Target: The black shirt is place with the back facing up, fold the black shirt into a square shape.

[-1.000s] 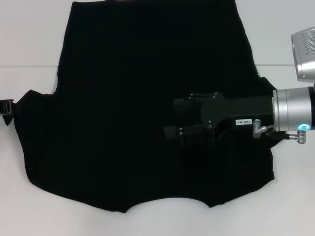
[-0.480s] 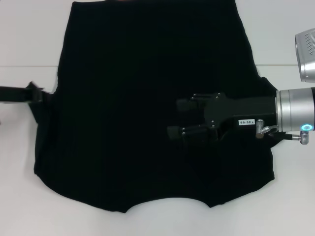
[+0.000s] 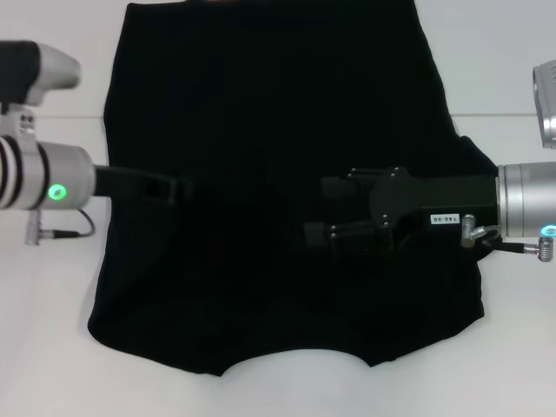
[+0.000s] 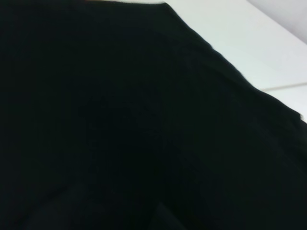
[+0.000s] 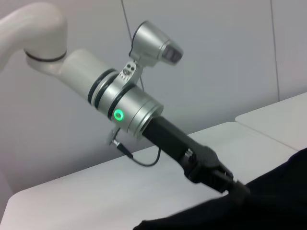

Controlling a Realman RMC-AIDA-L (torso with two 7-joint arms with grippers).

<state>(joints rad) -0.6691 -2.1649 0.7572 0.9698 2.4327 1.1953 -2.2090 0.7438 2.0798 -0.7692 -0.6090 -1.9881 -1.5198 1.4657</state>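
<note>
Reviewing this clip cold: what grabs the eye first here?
The black shirt spread across the white table fills most of the head view. The left gripper reaches over its left side, and the right gripper lies over its right half.

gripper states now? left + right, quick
Left gripper: over the black shirt, shut on its folded-in left sleeve edge.
Right gripper: open, over the shirt's right half, holding nothing.
</note>
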